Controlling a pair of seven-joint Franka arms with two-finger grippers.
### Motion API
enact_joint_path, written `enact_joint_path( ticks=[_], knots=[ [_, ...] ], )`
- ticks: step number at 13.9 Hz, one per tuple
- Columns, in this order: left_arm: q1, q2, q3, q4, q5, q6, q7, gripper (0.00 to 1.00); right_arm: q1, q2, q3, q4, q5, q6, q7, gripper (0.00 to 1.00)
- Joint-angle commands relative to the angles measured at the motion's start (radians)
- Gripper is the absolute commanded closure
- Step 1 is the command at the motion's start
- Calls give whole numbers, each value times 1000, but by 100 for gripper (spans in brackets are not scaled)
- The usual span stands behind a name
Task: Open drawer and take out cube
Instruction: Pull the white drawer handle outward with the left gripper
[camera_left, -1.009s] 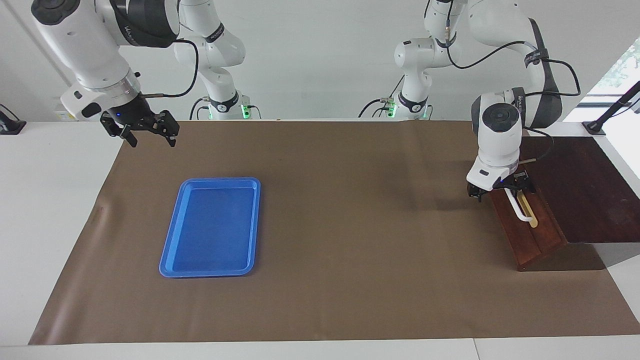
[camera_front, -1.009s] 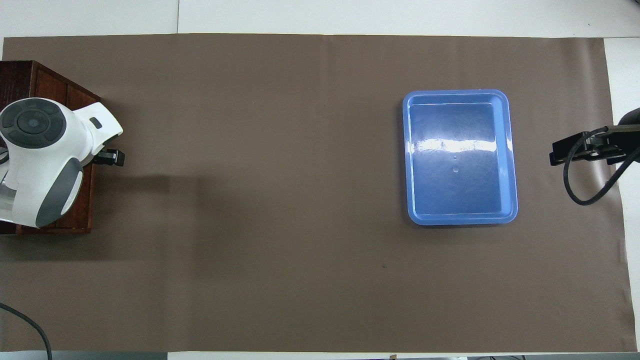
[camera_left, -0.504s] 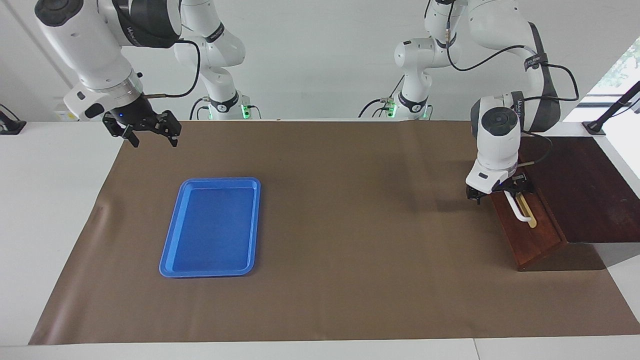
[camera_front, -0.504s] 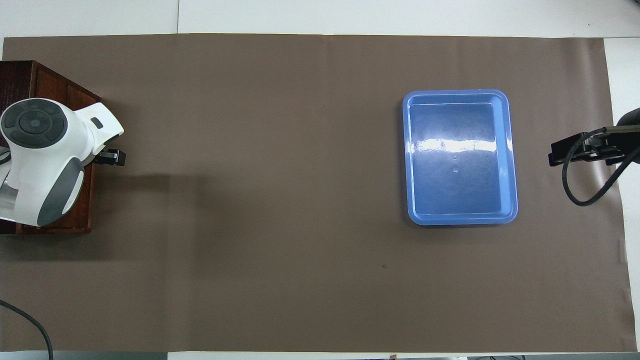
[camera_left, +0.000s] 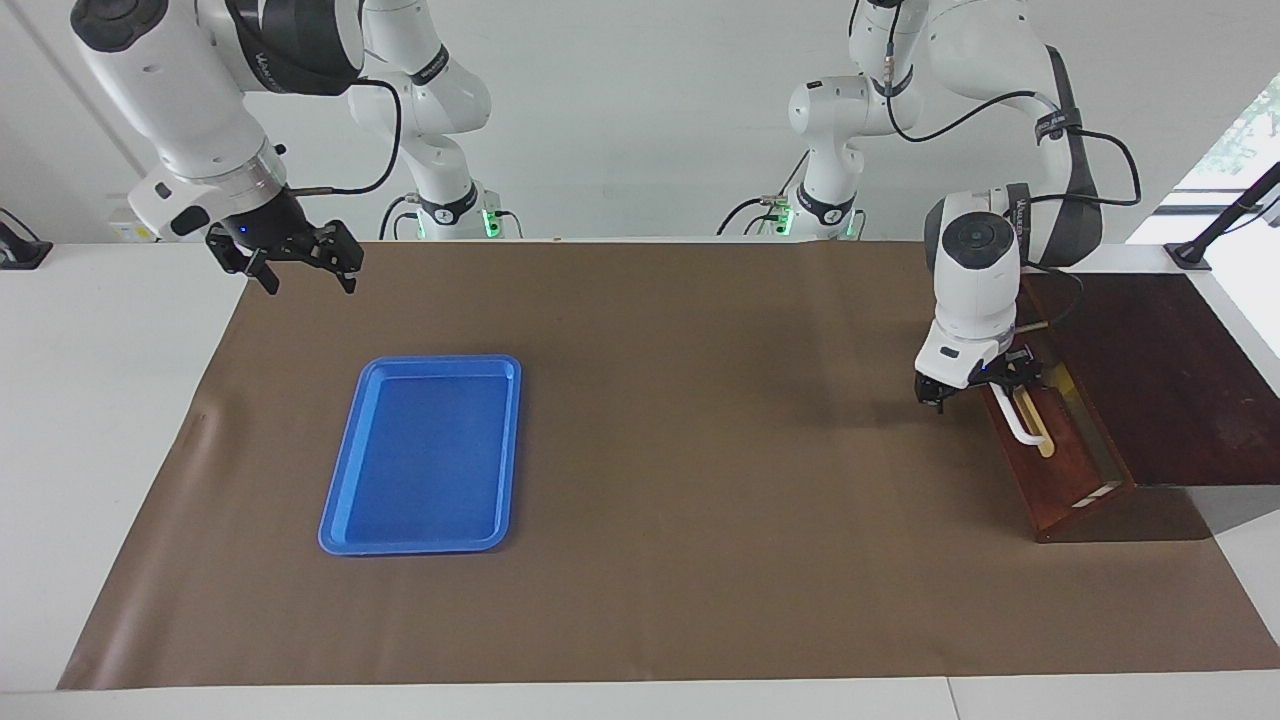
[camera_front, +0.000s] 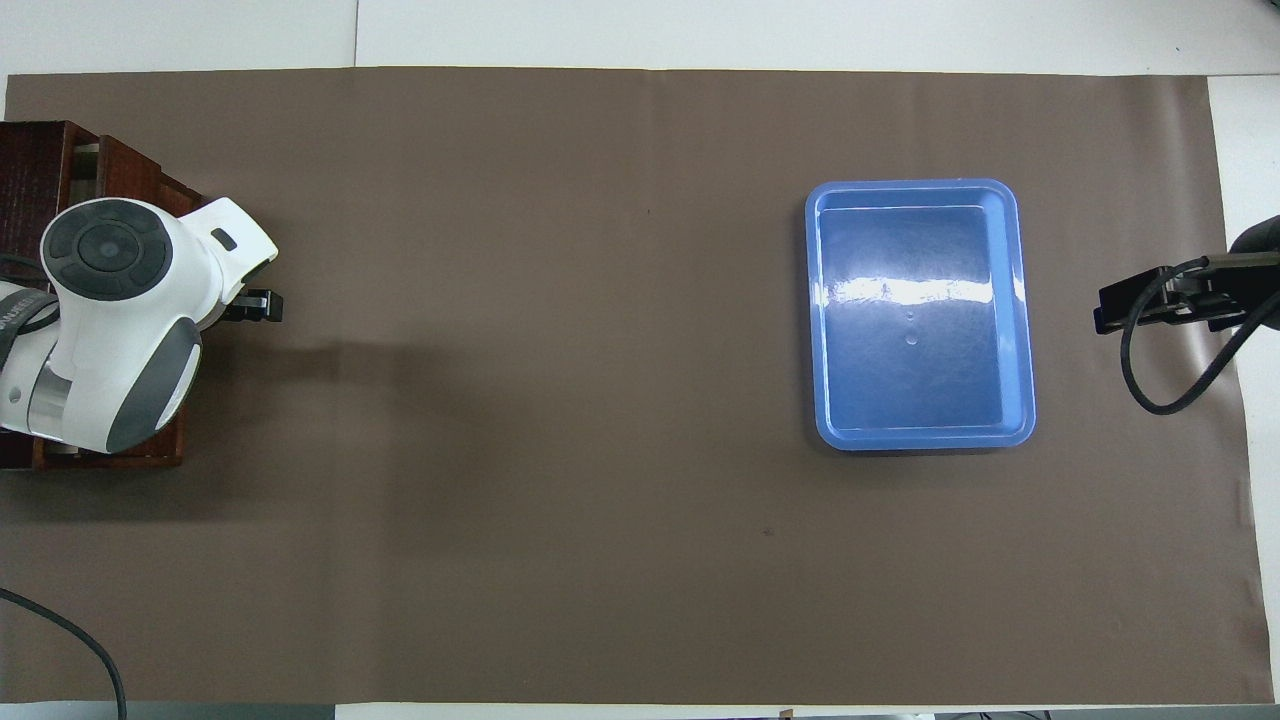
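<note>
The tray (camera_left: 420, 455) lay left of centre in the facing view; the drawer (camera_left: 1055, 465) sat at the right edge, its cabinet (camera_left: 1160, 375) beside it.

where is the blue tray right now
The blue tray lies flat on the brown mat toward the right arm's end of the table, apart from the drawer at the left arm's end.

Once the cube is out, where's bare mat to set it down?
The widest bare patch is the brown mat between the blue tray and the drawer. It is crowded at the drawer front, where the left claw sits at the handle.
</note>
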Motion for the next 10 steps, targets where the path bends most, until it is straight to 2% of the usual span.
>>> enact_joint_path(
  ticks=[1,10],
  knots=[
    [-51,19,-20,12,-79,12,-58,0,-2,-26,6,-33,-11,22,-11,0],
    [-60,39,-150,75,-134,-82,-108,0,-2,-26,6,-33,-11,18,-11,0]
  ],
)
